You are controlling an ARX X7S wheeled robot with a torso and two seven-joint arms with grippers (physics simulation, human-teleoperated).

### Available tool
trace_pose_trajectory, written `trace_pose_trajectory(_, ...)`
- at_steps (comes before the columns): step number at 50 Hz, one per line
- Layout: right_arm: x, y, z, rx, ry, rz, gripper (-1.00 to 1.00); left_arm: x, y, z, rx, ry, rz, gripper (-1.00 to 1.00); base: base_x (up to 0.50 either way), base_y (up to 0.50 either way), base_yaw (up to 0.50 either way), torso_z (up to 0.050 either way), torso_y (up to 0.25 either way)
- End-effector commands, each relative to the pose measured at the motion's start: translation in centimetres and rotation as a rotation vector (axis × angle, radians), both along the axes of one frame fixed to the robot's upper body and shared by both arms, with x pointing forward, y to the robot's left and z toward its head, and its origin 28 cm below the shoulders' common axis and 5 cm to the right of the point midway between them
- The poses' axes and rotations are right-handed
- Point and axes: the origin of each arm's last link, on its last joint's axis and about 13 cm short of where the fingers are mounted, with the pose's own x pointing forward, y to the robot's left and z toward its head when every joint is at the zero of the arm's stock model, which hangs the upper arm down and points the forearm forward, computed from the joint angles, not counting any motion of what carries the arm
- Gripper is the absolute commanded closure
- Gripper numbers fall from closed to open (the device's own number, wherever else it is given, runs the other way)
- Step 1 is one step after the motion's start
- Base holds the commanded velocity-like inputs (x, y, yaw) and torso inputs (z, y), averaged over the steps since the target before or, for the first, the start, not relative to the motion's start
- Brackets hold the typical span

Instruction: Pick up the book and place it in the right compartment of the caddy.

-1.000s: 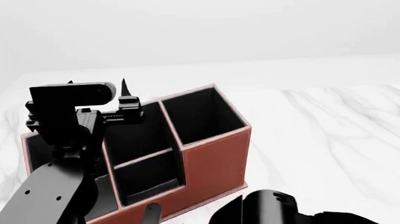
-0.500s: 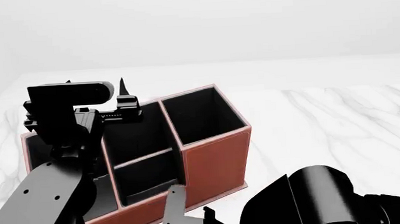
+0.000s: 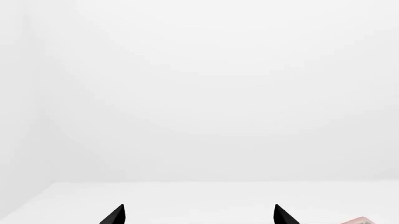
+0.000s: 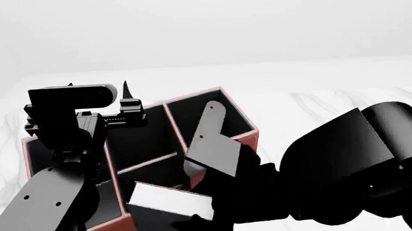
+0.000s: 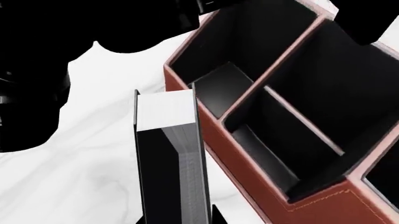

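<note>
The reddish-brown caddy [image 4: 110, 229] stands mid-table. Its tall right compartment [image 4: 185, 119] is open-topped and partly covered by my right arm. My right gripper [image 5: 181, 217] is shut on the book [image 5: 168, 158], a thin black hardcover with a pale page edge. It holds the book lifted in front of the caddy's front wall [image 5: 249, 177]. In the head view the book [image 4: 170, 202] shows low and left of the right compartment. My left gripper [image 3: 198, 217] is open and empty. In the head view it [image 4: 99, 88] sits above the caddy's back left.
The white marble table [image 4: 332, 109] stretches right of the caddy. My right forearm [image 4: 349, 161] fills the lower right of the head view. My left arm [image 4: 48, 208] covers the caddy's left section. A corner of the caddy [image 3: 361, 220] shows in the left wrist view.
My right arm has risen from the bottom of the head view with the book and now hangs in front of the caddy. The left arm has barely moved.
</note>
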Motion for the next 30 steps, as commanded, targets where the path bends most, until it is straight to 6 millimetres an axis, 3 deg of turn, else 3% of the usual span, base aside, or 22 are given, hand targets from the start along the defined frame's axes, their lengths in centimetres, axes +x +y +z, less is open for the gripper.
trace_pose_trajectory(1,0.2,-1.4,3.4,0.044,-0.097,-0.100,1.00,0.0,0.1,0.0,-0.002,0.000,0.003,-1.00,0.00,0.00,0.00,0.000,0.000)
trace_pose_trajectory(8,-0.3,-2.9,5.7,0.092,-0.144,-0.194,1.00,0.0,0.1,-0.1,-0.002,0.000,0.004,-1.00,0.00,0.00,0.00,0.000,0.001)
trace_pose_trajectory(12,-0.3,-2.9,5.7,0.092,-0.144,-0.194,1.00,0.0,0.1,-0.1,-0.002,0.000,0.004,-1.00,0.00,0.00,0.00,0.000,0.000)
trace_pose_trajectory(13,-0.3,-4.0,7.8,0.115,-0.184,-0.329,1.00,0.0,0.1,-0.1,-0.002,0.002,0.005,-1.00,0.00,0.00,0.00,0.000,0.000)
trace_pose_trajectory(20,-0.4,-4.9,12.1,0.198,-0.165,-0.522,1.00,0.2,0.1,-0.3,-0.003,0.006,0.006,-1.00,0.00,0.00,0.00,0.000,0.001)
trace_pose_trajectory(30,2.3,-5.0,15.3,0.256,-0.141,-0.733,1.00,0.3,0.1,-0.4,-0.002,0.008,0.005,-1.00,0.00,0.00,0.00,0.000,0.000)
